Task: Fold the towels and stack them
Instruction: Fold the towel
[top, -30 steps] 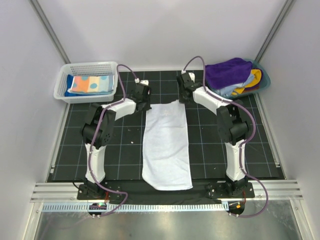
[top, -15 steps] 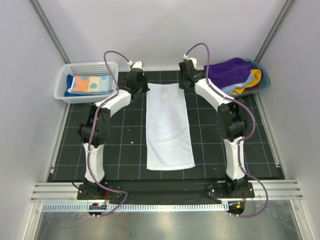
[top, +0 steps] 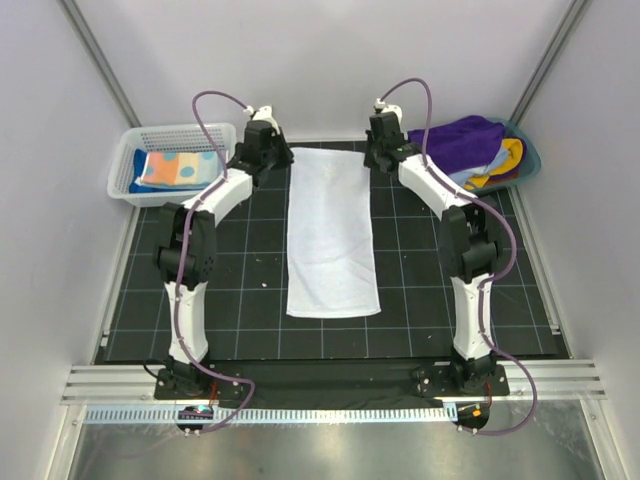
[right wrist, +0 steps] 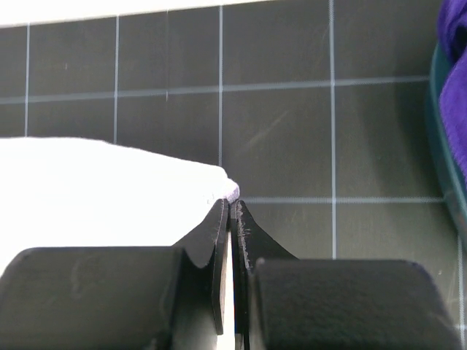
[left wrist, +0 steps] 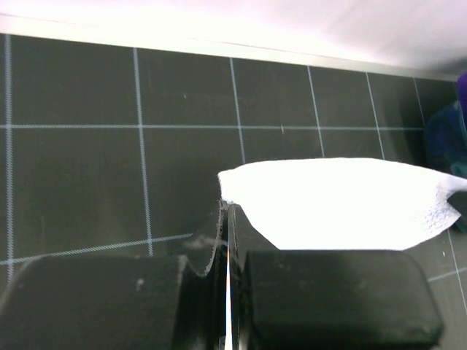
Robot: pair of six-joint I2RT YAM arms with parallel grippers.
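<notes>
Here the white towel is spread out mid table, running 6 to 12 o'clock, its far end held up; left pincer and right pincer each pinch a 12 o'clock corner (jaws pressed tight).

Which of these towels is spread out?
The plain white towel, stretched along the black mat. The dotted one lies folded in the basket; the purple one is heaped in the tub.

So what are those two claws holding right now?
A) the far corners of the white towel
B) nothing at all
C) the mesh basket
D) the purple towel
A: in the wrist views the left gripper and the right gripper are each pinched shut on a far corner of the white towel.
</notes>
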